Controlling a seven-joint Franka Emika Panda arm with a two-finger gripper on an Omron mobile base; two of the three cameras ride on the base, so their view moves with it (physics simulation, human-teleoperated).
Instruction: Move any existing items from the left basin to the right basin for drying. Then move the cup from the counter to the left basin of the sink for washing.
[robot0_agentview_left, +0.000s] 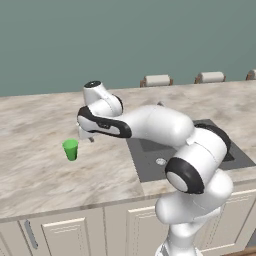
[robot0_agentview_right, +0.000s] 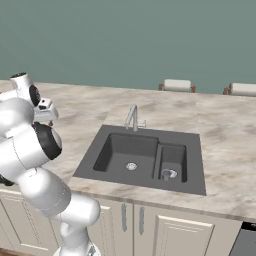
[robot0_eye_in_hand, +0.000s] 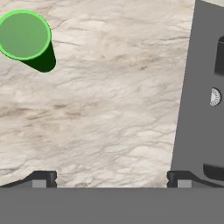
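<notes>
The green cup (robot0_agentview_left: 70, 149) stands upright on the marbled desk (robot0_agentview_left: 35, 170), well to the left of the dark grey sink (robot0_agentview_right: 145, 157) and apart from it. The arm reaches out over the desk between the cup and the sink, and the pincer (robot0_agentview_left: 86, 136) hangs above the stone just right of the cup, not touching it. In the hand view the pincer (robot0_eye_in_hand: 111, 179) is released, its two dark fingertips (robot0_eye_in_hand: 43, 178) standing wide apart with nothing between them; bare marbled stone lies below, the cup (robot0_eye_in_hand: 26, 37) sits toward the upper left corner seen from above with its rim open, and the edge of the sink (robot0_eye_in_hand: 192, 109) runs down the right side. In the right base view the left basin (robot0_agentview_right: 125, 152), the wider one, shows its round silvery drain ring (robot0_agentview_right: 131, 166). The narrower right basin (robot0_agentview_right: 172, 160) holds a small pale silvery loop (robot0_agentview_right: 170, 173) on its floor. A slim curved faucet (robot0_agentview_right: 133, 118) rises behind the sink. Chairs with pale backs stand behind the far edge of the desk.
</notes>
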